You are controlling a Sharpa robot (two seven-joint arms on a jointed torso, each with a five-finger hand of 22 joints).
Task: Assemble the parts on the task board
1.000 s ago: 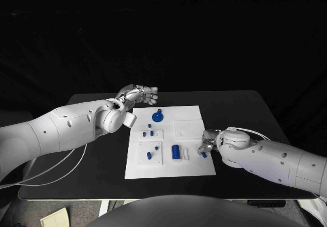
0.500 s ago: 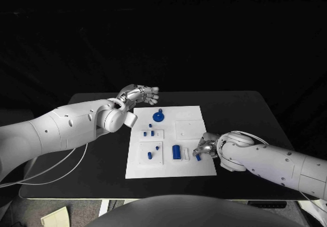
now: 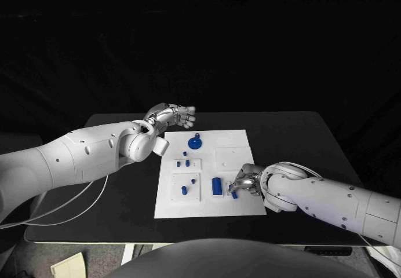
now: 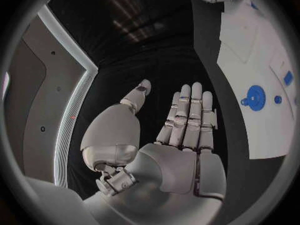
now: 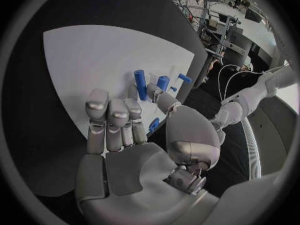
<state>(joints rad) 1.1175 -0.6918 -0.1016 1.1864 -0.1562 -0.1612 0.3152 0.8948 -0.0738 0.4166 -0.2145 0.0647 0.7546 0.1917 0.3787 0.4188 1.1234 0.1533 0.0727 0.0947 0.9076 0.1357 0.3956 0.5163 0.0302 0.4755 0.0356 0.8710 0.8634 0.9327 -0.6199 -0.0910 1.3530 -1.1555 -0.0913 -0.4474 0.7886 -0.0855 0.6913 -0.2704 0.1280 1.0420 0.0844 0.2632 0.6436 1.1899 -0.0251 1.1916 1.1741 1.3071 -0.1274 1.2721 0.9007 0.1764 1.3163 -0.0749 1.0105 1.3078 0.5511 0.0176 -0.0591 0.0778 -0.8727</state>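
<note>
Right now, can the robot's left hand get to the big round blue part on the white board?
Probably yes. The left hand hovers open off the task board's far corner, and the round blue part lies close by with nothing between them. The right hand is busy farther down.

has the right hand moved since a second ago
Yes. The right hand has shifted leftward across the task board, from its right edge toward the blue cylinder.

Two smooth white arms with rounded joints end in a silver left hand (image 3: 171,116) and right hand (image 3: 245,179); pale cables trail beneath the left arm.
</note>
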